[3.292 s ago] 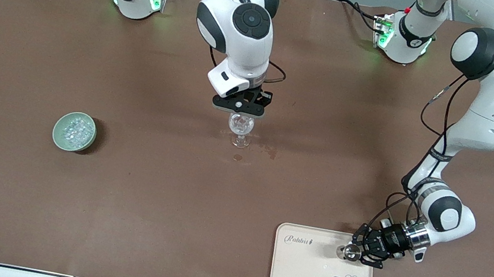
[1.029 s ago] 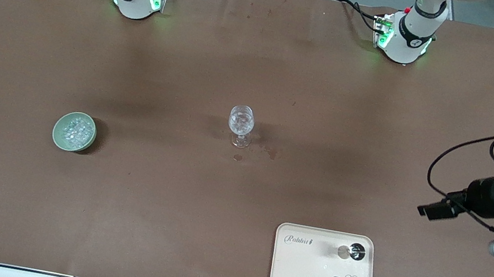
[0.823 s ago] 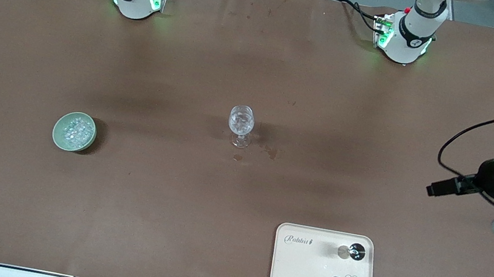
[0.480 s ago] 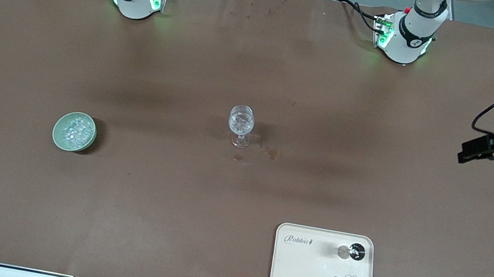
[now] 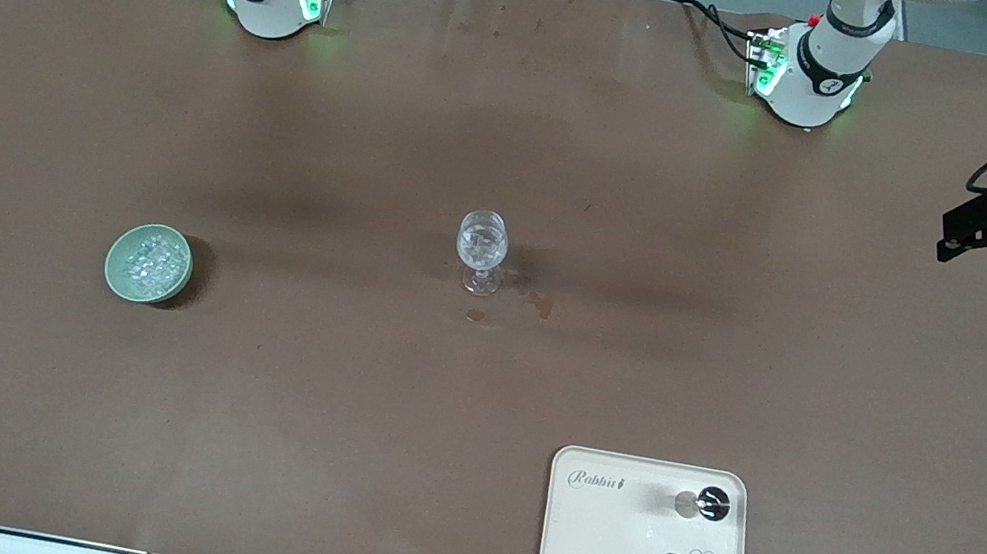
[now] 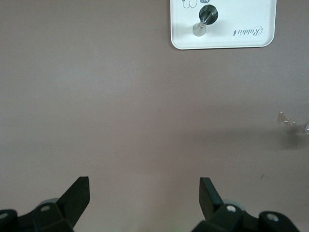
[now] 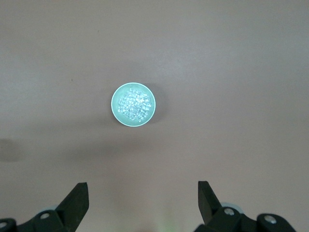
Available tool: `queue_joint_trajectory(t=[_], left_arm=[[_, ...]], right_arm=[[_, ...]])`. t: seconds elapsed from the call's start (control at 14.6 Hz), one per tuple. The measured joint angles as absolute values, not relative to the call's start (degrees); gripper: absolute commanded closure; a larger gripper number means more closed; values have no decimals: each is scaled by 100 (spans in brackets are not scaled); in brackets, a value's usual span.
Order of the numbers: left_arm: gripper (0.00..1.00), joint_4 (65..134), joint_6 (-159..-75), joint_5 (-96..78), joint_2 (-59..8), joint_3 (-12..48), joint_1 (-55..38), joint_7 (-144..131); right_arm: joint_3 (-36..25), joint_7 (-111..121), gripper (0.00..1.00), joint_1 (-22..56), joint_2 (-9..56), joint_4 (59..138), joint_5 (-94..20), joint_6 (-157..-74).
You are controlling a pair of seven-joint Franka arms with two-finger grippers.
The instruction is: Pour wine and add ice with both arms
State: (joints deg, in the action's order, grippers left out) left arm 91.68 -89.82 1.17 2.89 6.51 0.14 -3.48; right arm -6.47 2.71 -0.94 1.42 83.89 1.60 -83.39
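L gripper (image 6: 145,193) was wide open, empty, high over the brown table cover (image 5: 743,362) at the left arm's end. R gripper (image 7: 143,195) also open w/ nothing held, up over the right arm's end; in front view only a dark bit showed at the edge. Small clear ice cubes (image 7: 133,105) sat heaped in the pale green round bowl (image 7: 116,111), well below R gripper's spread fingers. Clear stemmed glass (image 5: 481,250) stood upright mid-table, well apart from both grippers, glassy bits inside; ice or liquid, couldn't tell.

Risks: thin stem tips easily if an arm swings back low; cubes are slippery for two fingers, could drop. Wet spots (image 5: 540,303) just beside the glass foot.

Other: cream rabbit-print tray (image 6: 260,19) w/ small black-and-metal stopper-like piece (image 6: 207,14), far below L gripper. Nothing blocked either gripper
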Motion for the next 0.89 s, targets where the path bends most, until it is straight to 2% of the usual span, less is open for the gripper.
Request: queue_joint_trajectory(t=[0.27, 0.89], left_arm=[[0, 9509, -9078, 117, 602, 656, 14, -348], [0, 9511, -9104, 117, 640, 660, 24, -348]], right_arm=[[-601, 270, 2, 98, 208, 8475, 148, -8400], [-601, -66, 2, 351, 213, 8675, 148, -8482]])
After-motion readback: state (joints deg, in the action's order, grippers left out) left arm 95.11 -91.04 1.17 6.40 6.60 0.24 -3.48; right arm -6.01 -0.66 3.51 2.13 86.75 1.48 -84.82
